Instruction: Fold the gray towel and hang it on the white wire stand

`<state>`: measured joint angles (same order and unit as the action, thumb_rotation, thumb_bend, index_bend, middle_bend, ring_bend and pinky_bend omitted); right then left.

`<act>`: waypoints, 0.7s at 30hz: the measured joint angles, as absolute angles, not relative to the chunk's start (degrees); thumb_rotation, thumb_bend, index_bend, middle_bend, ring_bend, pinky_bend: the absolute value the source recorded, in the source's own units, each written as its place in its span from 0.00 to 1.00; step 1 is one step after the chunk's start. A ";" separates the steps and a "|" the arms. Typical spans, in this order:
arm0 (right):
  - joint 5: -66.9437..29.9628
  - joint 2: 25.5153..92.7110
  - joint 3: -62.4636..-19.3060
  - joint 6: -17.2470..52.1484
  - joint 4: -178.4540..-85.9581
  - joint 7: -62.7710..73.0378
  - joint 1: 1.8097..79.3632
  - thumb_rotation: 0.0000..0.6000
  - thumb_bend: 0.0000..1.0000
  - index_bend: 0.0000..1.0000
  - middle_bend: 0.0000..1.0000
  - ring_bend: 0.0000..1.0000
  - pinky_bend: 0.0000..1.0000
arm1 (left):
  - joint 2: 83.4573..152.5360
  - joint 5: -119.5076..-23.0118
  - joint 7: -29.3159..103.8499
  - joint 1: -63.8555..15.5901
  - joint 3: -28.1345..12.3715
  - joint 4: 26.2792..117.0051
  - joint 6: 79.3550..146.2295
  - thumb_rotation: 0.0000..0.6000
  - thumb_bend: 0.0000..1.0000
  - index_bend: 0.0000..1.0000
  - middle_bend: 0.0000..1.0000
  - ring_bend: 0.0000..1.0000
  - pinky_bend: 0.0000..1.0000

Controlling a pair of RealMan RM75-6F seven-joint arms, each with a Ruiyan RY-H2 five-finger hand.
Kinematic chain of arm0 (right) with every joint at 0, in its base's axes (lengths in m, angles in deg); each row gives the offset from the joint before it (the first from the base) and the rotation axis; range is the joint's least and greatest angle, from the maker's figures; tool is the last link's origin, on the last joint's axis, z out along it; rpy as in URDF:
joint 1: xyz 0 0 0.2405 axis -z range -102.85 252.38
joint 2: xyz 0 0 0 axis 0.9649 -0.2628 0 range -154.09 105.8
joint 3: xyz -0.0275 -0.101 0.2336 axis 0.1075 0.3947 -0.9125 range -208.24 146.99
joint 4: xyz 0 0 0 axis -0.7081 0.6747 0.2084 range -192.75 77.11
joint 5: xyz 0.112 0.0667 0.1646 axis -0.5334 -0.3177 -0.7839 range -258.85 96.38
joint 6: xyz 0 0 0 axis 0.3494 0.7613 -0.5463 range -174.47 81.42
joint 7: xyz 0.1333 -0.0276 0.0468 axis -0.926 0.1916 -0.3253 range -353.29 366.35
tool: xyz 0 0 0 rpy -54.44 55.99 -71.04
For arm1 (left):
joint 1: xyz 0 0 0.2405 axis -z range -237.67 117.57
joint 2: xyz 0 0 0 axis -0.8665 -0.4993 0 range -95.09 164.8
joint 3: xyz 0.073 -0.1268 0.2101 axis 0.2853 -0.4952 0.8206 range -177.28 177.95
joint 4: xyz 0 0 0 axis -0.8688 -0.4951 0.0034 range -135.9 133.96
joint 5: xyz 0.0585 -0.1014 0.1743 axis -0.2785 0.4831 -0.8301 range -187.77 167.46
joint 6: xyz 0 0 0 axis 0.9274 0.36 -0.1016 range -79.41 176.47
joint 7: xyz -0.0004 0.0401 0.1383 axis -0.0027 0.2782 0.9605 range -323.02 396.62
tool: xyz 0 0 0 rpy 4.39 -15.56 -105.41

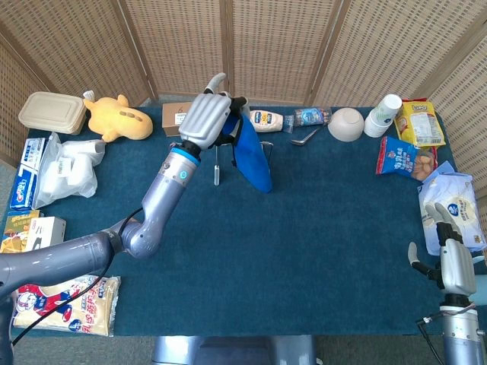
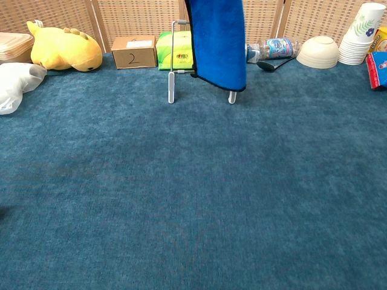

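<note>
My left hand (image 1: pixel 207 118) is raised over the back middle of the table and holds the folded towel (image 1: pixel 253 161), which looks blue here. The towel (image 2: pixel 219 42) hangs straight down over the right part of the white wire stand (image 2: pixel 172 77); whether it touches the top bar I cannot tell. The stand's left upright (image 1: pixel 216 169) shows beside the cloth. The chest view does not show my left hand. My right hand (image 1: pixel 451 258) is low at the table's right edge, fingers apart, holding nothing.
Along the back stand a cardboard box (image 1: pixel 173 118), a green tissue box (image 2: pixel 172 51), a sauce bottle (image 1: pixel 268 120), a spoon (image 1: pixel 304 138), a white bowl (image 1: pixel 345 124) and paper cups (image 1: pixel 383 114). A yellow plush toy (image 1: pixel 114 119) and bags lie left; snack packs (image 1: pixel 405 158) lie right.
</note>
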<state>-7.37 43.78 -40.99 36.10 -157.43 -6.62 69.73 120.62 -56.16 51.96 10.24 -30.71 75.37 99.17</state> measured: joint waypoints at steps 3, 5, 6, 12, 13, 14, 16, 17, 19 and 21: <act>-7.45 43.67 -41.06 36.27 -157.56 -6.60 69.94 1.00 0.47 0.03 0.00 0.00 0.00 | 121.18 -54.48 52.37 11.46 -30.90 73.46 98.50 1.00 0.65 0.78 0.59 0.43 0.00; -7.53 43.60 -41.06 36.31 -157.57 -6.71 70.13 1.00 0.47 0.03 0.00 0.00 0.00 | 121.48 -53.32 52.88 12.02 -30.82 72.13 98.07 1.00 0.65 0.78 0.58 0.43 0.00; -7.54 43.58 -41.07 36.34 -157.55 -6.75 70.20 1.00 0.47 0.03 0.00 0.00 0.00 | 121.57 -52.64 53.15 12.23 -30.75 71.77 97.88 1.00 0.65 0.78 0.58 0.43 0.00; -7.62 43.58 -41.13 36.19 -157.27 -6.98 70.37 1.00 0.47 0.02 0.00 0.00 0.00 | 120.91 -49.64 54.89 12.42 -29.18 71.58 97.31 1.00 0.65 0.78 0.58 0.42 0.00; -7.57 43.62 -41.12 36.07 -157.24 -7.02 70.33 1.00 0.47 0.02 0.00 0.00 0.00 | 120.64 -49.28 55.05 12.25 -28.93 71.92 97.41 1.00 0.65 0.78 0.58 0.42 0.00; -7.47 43.71 -41.08 35.87 -157.18 -7.06 70.26 1.00 0.47 0.02 0.00 0.00 0.00 | 120.48 -49.02 55.17 12.15 -28.74 72.05 97.57 1.00 0.65 0.78 0.57 0.42 0.00; -7.31 43.89 -41.00 35.60 -157.09 -7.10 70.16 1.00 0.47 0.02 0.00 0.00 0.00 | 120.40 -48.72 55.44 12.14 -28.47 71.88 97.85 1.00 0.65 0.78 0.57 0.41 0.00; -7.24 43.99 -40.95 35.50 -157.04 -7.13 70.12 1.00 0.47 0.02 0.00 0.00 0.00 | 120.46 -48.59 55.51 12.23 -28.45 71.60 97.88 1.00 0.65 0.78 0.57 0.41 0.00; -7.15 44.06 -40.91 35.45 -157.03 -7.12 70.12 1.00 0.47 0.02 0.00 0.00 0.00 | 120.79 -48.30 55.64 12.59 -28.44 70.56 97.95 1.00 0.66 0.78 0.57 0.41 0.00; -7.04 44.07 -40.84 35.53 -157.08 -7.09 70.23 1.00 0.47 0.02 0.00 0.00 0.00 | 121.33 -48.08 55.76 13.06 -28.43 69.23 97.96 1.00 0.65 0.78 0.56 0.40 0.00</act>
